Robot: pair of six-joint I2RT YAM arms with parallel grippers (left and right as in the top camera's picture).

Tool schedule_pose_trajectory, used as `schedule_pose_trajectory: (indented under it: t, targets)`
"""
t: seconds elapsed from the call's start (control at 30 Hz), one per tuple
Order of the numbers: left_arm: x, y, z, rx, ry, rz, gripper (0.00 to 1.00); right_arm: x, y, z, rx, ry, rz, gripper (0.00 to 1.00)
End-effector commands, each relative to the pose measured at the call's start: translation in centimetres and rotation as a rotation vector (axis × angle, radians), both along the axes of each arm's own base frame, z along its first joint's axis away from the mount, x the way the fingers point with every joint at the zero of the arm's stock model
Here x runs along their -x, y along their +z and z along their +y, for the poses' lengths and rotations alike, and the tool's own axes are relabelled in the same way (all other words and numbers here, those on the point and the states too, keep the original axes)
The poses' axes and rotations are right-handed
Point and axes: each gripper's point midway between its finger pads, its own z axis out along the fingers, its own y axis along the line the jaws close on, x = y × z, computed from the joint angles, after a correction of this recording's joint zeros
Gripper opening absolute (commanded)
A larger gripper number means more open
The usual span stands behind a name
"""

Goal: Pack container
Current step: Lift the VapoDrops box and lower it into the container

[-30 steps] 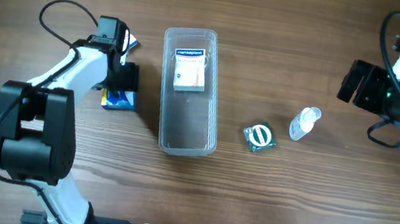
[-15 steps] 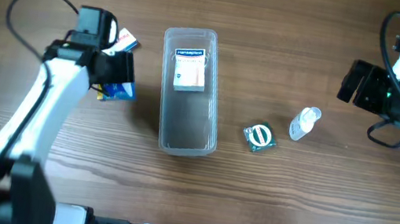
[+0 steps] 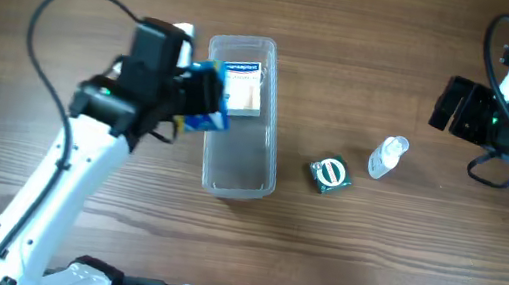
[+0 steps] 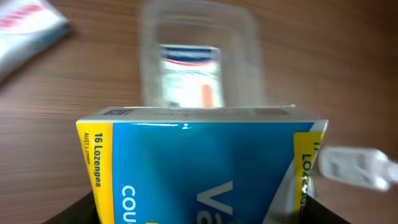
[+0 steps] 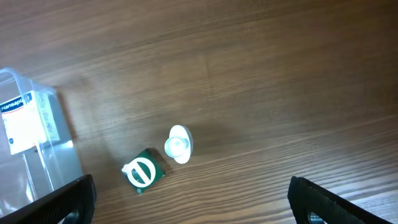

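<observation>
carton (image 3: 242,88) in container (image 3: 241,166) | bottle (image 3: 386,158) right of packet (image 3: 332,174)

A blue face with yellow side bands and white lettering is being shown by the lozenge box (image 4: 199,168). The container (image 3: 273,161) is being seen as clear. White with a blue band is being shown by the carton (image 3: 241,88), green and white by the square packet (image 3: 332,173), brown wood grain by the surface (image 3: 401,43).
</observation>
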Motion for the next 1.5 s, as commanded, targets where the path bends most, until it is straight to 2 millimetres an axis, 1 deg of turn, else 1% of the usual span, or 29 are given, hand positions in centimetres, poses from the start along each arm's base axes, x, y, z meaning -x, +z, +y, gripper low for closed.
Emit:
schedule_pose_trajectory:
  t: [0.0, 0.13, 0.3, 0.47, 0.57, 0.73, 0.83, 0.93, 1.13, 1.27, 1.47]
  targets:
    - [0.9, 1.5, -4.2, 0.072, -0.056, -0.026, 0.67, -0.2, 0.1, -0.4, 0.017, -0.008, -0.002, 1.00]
    - [1.4, 1.3, -6.1, 0.048, -0.057, -0.041, 0.67, -0.2, 0.1, -0.4, 0.017, -0.008, -0.002, 1.00]
    - [1.6, -0.6, -7.3, -0.015, -0.076, -0.020, 0.68, -0.2, 0.1, -0.4, 0.017, -0.008, -0.002, 1.00]
    - [0.7, -3.5, -6.9, -0.091, -0.044, 0.024, 0.70, -0.2, 0.1, -0.4, 0.017, -0.008, -0.002, 1.00]
    - [0.1, -4.7, -6.2, -0.142, -0.016, 0.032, 0.71, -0.2, 0.1, -0.4, 0.017, -0.008, -0.002, 1.00]
    - [-0.2, -5.2, -5.7, -0.162, 0.005, 0.036, 0.72, -0.2, 0.1, -0.4, 0.017, -0.008, -0.002, 1.00]
    - [-0.4, -5.4, -4.6, -0.175, 0.050, 0.047, 0.72, -0.2, 0.1, -0.4, 0.017, -0.008, -0.002, 1.00]
    - [-0.3, -6.1, -4.1, -0.192, 0.059, 0.075, 0.73, -0.2, 0.1, -0.4, 0.017, -0.008, -0.002, 1.00]
    - [-0.8, -8.3, -4.4, -0.215, 0.056, 0.110, 0.75, -0.2, 0.1, -0.4, 0.017, -0.009, -0.002, 1.00]
    - [-1.3, -9.2, -4.7, -0.218, 0.055, 0.113, 0.75, -0.2, 0.1, -0.4, 0.017, -0.008, -0.002, 1.00]
    - [-1.5, -10.0, -4.8, -0.225, 0.054, 0.124, 0.75, -0.2, 0.1, -0.4, 0.017, -0.008, -0.002, 1.00]
